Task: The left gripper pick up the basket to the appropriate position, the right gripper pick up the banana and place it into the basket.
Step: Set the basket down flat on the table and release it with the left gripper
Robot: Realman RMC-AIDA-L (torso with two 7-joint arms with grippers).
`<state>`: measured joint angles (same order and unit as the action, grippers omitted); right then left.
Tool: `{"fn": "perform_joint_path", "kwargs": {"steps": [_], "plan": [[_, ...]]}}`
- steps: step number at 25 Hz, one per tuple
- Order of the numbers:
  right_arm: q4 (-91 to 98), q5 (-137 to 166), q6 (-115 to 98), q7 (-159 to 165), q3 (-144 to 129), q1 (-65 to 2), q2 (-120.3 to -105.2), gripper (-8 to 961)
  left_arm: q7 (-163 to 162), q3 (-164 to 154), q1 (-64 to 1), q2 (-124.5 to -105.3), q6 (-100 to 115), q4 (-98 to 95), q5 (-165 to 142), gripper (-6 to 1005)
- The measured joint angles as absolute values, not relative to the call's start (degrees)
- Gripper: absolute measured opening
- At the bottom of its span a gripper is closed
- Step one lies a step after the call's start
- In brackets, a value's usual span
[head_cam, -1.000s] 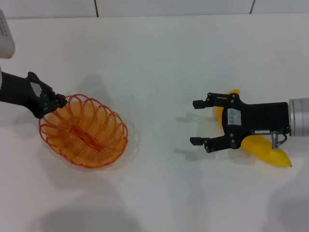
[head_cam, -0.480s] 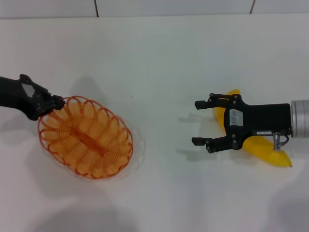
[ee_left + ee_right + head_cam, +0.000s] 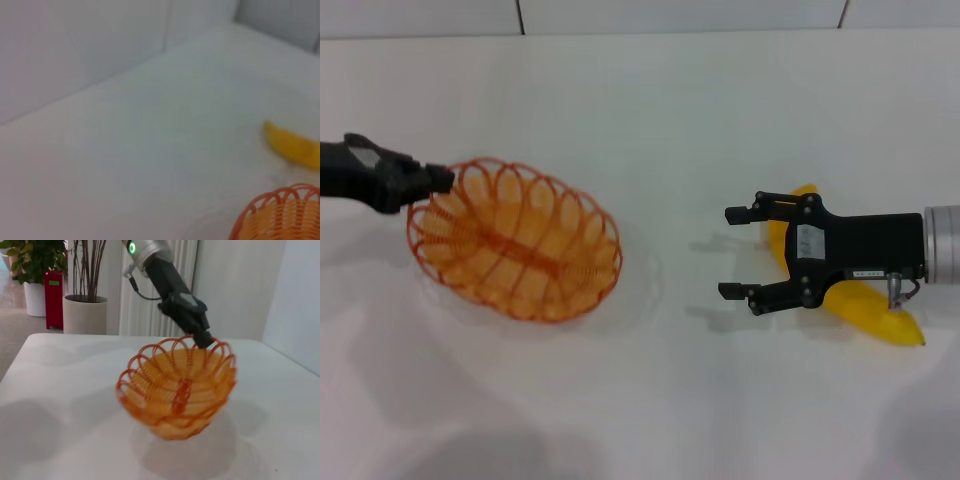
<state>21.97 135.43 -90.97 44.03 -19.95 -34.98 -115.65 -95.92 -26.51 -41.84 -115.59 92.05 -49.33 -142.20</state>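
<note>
The fingers of the left gripper (image 3: 438,178) were clamped on the scalloped rim of the orange wire basket (image 3: 515,240), at its end farthest toward the robot's left. The basket hung tilted from that grip, clear of the white bench (image 3: 650,110), with its shadow cast on the surface below; in the right wrist view the basket (image 3: 177,387) was plainly lifted and tipped, the left gripper (image 3: 202,340) pinching its rim from above on a black arm with a green light at the silver wrist.

The fingers of the right gripper (image 3: 735,252) were spread wide with nothing between them, pointing toward the basket and well apart from it. The yellow banana (image 3: 865,305) lay on the bench beneath and behind the gripper's boxy body, one end showing past its far side, the other end near the silver wrist.
</note>
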Motion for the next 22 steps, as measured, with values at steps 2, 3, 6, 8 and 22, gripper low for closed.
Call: {"fn": "perform_joint_path", "kwargs": {"steps": [2,3,6,8,22], "plan": [[22.04,135.41,-90.97,44.03,-19.92,-34.98,-115.67,853,-99.34,-26.35,-41.87,-115.78,90.86,-49.05,-141.41,54],[22.10,135.37,-90.97,44.03,-19.90,-34.99,-115.72,853,-99.34,-26.35,-41.87,-115.78,90.86,-49.05,-141.41,54],[22.14,134.94,-90.97,44.02,-19.85,-35.31,-115.79,852,-106.42,-27.60,-43.32,-116.21,85.78,-45.06,-141.65,55],[22.11,134.29,-90.97,43.98,-19.85,-35.40,-115.81,852,-108.53,-27.83,-45.01,-116.03,82.69,-41.58,-142.11,55],[22.02,133.68,-89.41,43.97,-19.86,-36.27,-115.91,847,-111.48,-27.78,-51.11,-116.30,71.82,-27.90,-144.47,57]]}}
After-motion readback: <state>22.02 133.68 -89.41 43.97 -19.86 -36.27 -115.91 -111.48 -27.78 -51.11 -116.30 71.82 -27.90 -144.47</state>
